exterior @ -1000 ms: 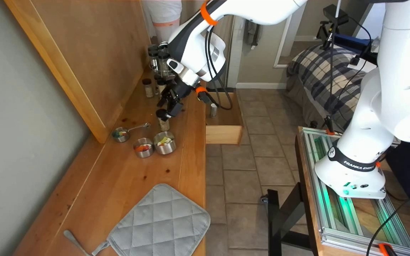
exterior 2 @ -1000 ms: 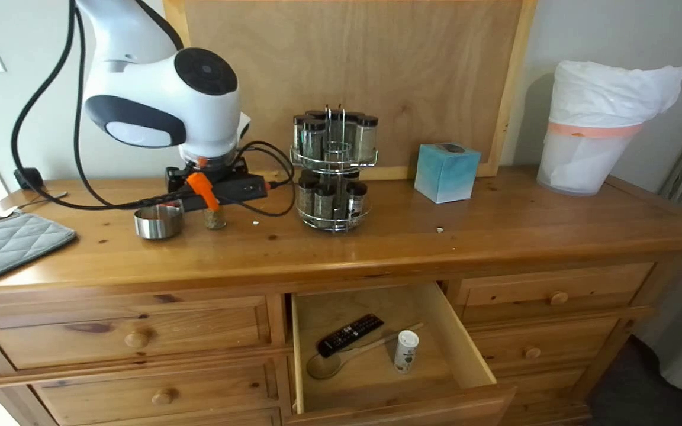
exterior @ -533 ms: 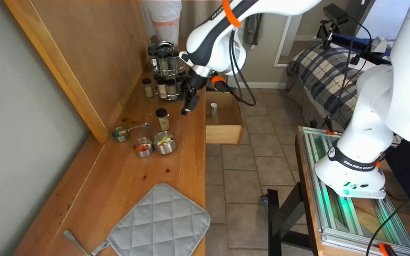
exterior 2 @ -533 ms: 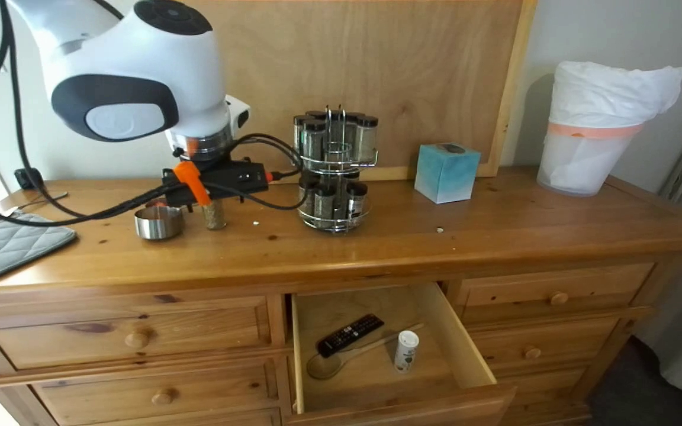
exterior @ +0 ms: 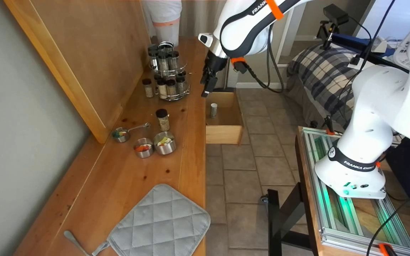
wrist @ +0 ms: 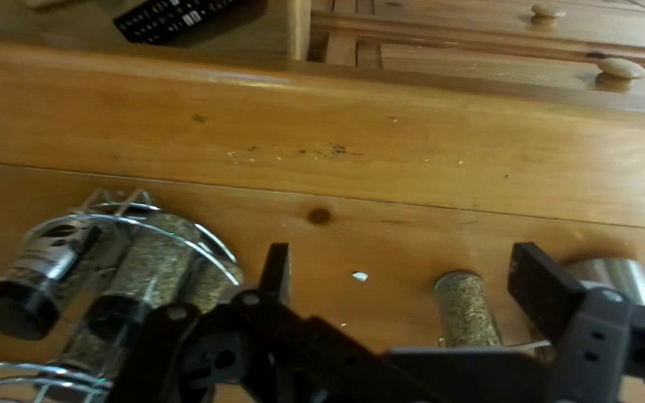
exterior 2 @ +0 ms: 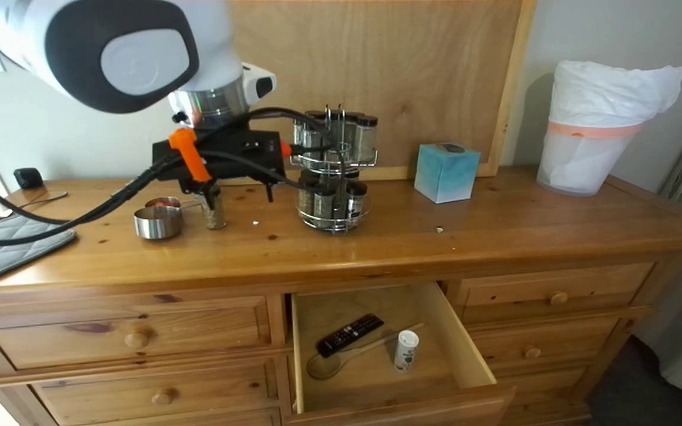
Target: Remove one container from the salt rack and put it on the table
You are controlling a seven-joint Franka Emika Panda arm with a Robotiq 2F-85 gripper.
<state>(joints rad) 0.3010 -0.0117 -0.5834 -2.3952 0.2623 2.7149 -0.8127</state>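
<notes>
A glass spice jar (exterior: 163,120) with a dark cap stands upright on the wooden table (exterior: 119,202) beside metal cups. It also shows in an exterior view (exterior 2: 214,215) and in the wrist view (wrist: 468,313), where its cap is hidden by the gripper. The two-tier salt rack (exterior 2: 334,227) holds several jars and shows at the left of the wrist view (wrist: 126,219). My gripper (wrist: 401,257) is open and empty, its fingers wide apart. In an exterior view the gripper (exterior: 206,91) is raised near the table's front edge, apart from the jar and the rack.
Metal cups (exterior: 164,143) stand close to the jar. Another jar (exterior: 148,88) stands beside the rack. An open drawer (exterior 2: 388,390) holds a remote, a spoon and a white cylinder (exterior 2: 406,350). A tissue box (exterior 2: 447,173), a bin (exterior 2: 589,142) and a quilted mat (exterior: 162,224) are on the table.
My gripper was at the standing jar's cap a second ago. It has pulled back and up, away from the jar toward the table's front edge. The jar has stayed standing.
</notes>
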